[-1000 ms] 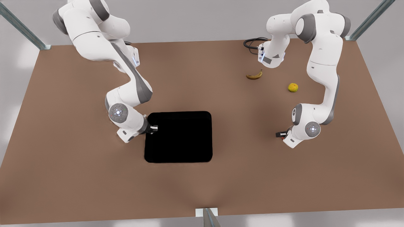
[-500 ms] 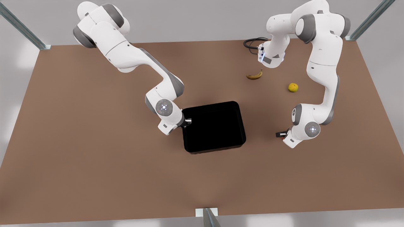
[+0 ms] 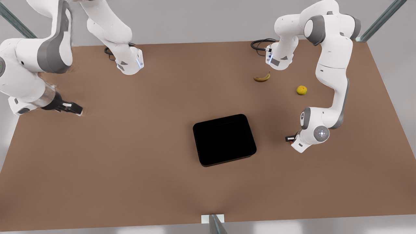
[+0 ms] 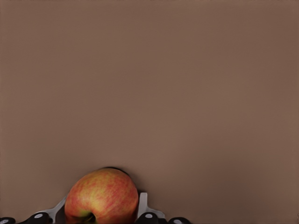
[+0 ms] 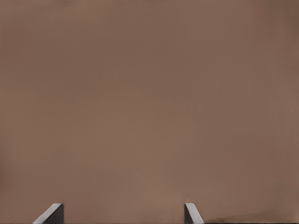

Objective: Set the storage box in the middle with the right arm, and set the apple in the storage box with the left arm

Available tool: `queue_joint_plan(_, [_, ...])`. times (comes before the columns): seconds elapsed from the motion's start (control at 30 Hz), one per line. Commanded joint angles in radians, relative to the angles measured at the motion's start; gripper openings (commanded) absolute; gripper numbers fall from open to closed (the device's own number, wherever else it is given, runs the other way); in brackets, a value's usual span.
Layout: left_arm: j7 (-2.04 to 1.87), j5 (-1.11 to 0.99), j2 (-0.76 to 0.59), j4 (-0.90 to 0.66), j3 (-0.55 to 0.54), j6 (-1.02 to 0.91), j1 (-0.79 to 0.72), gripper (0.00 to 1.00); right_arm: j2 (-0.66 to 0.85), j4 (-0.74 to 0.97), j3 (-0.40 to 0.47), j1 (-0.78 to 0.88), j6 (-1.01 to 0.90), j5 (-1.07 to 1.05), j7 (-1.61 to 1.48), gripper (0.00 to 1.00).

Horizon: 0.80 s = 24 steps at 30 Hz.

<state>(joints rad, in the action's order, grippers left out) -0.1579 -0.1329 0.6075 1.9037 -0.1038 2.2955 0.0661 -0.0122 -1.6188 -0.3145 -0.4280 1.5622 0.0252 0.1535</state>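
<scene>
Black storage box (image 3: 224, 139) now sits released mid-worktop (image 3: 130, 169); the right gripper (image 3: 73, 108), fingers apart, has swung far away, while the left gripper (image 4: 100, 215), beside the box, clamps the apple (image 4: 102, 196).

- The apple (image 4: 102, 196) is cut by the left wrist view's edge at 6 o'clock.
- In the front view, the left gripper (image 3: 290, 138) hides the apple.
- The right gripper's fingertips (image 5: 52, 213) alone clear the right wrist view's edge.
</scene>
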Motion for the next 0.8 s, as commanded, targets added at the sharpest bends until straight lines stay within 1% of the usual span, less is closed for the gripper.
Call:
queue_joint_plan(0.0, [0.000,-0.001,0.000,0.000,-0.001,-0.001,0.000,0.67,0.001,0.002,0.038,0.170,-0.002,-0.001,-0.023,1.00])
queue_joint_plan(0.03, [0.000,-0.001,-0.002,0.000,-0.001,-0.002,0.000,0.67,0.001,0.029,0.174,0.291,-0.036,-0.004,-0.084,1.00])
queue_joint_plan(0.07, [-0.002,-0.001,-0.005,0.000,-0.001,-0.007,0.000,0.67,-0.009,0.112,0.242,0.325,-0.100,-0.013,-0.167,1.00])
queue_joint_plan(0.2, [-0.006,-0.001,-0.008,0.000,-0.008,-0.011,0.001,0.67,-0.023,0.120,0.258,0.362,-0.102,-0.011,-0.177,1.00])
queue_joint_plan(0.23, [-0.009,-0.001,-0.011,0.000,-0.008,-0.013,0.001,0.67,-0.032,0.123,0.288,0.391,-0.102,-0.013,-0.177,1.00])
queue_joint_plan(0.43, [-0.017,0.001,-0.069,-0.002,-0.022,-0.062,-0.015,0.67,-0.052,0.140,0.287,0.385,-0.106,-0.014,-0.170,1.00])
queue_joint_plan(0.77, [-0.232,0.015,-0.183,0.000,-0.050,-0.185,-0.152,0.67,-0.064,0.154,0.290,0.356,-0.117,-0.014,-0.172,1.00])
